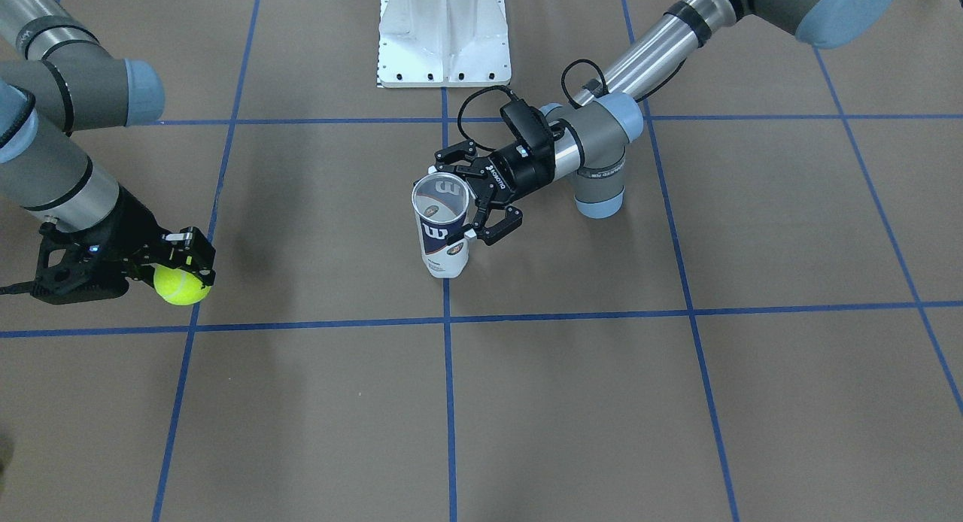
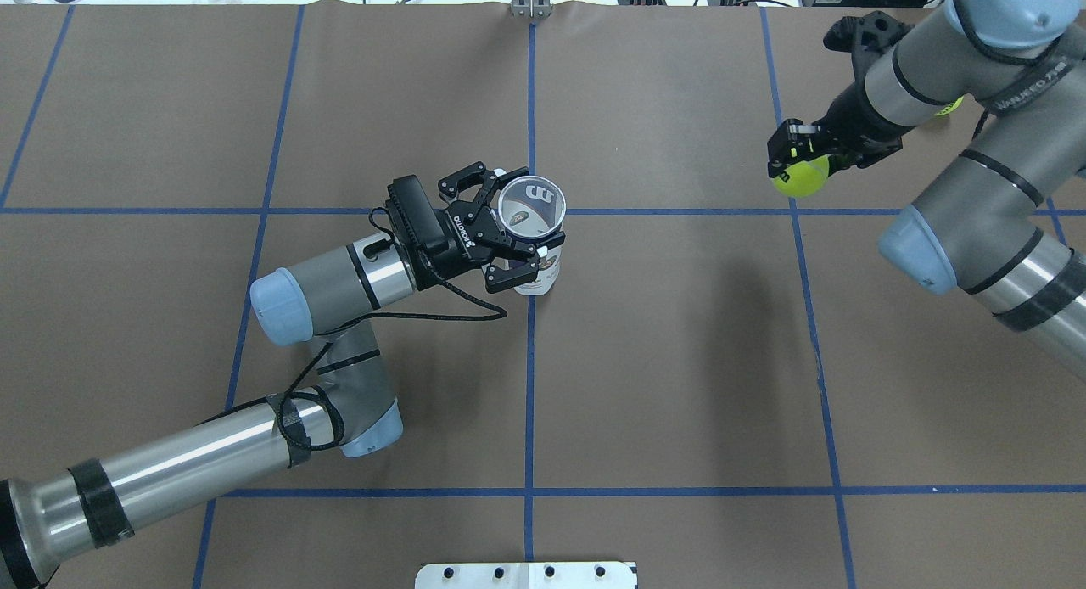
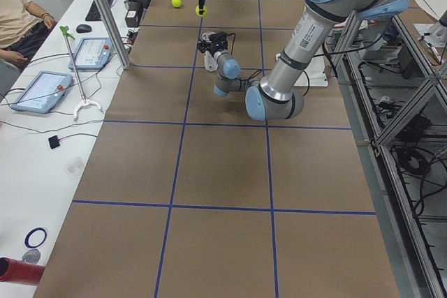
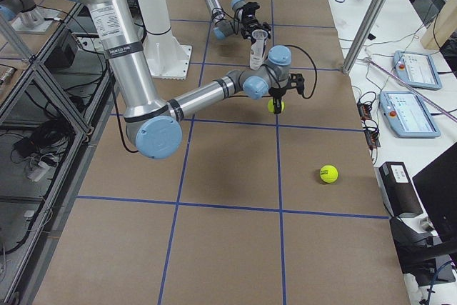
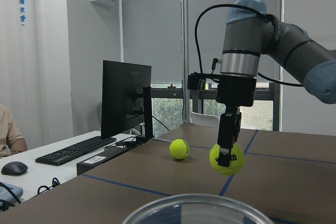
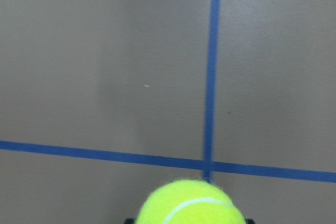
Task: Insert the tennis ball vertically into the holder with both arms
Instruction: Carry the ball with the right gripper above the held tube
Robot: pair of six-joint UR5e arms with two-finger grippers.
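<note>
The holder [image 1: 442, 229] is a clear can with a navy-and-white label. It stands upright with its open mouth up near the table's middle [image 2: 532, 211]. My left gripper [image 1: 475, 198] is open around it from the side, one finger on either side of its upper part [image 2: 502, 231]. My right gripper [image 2: 797, 158] is shut on the tennis ball [image 2: 800, 179] and points down, far to the right of the holder. The ball also shows in the front view [image 1: 180, 285], in the left wrist view [image 5: 227, 159] and at the bottom of the right wrist view [image 6: 191, 204]. The holder's rim [image 5: 199, 205] shows at the bottom of the left wrist view.
A second tennis ball [image 4: 328, 173] lies loose on the table beyond my right gripper, near the right end [image 5: 179, 149]. The white mounting base [image 1: 444, 33] stands at the robot's side. Blue tape lines grid the brown table. Tablets and a monitor sit past the table's edge.
</note>
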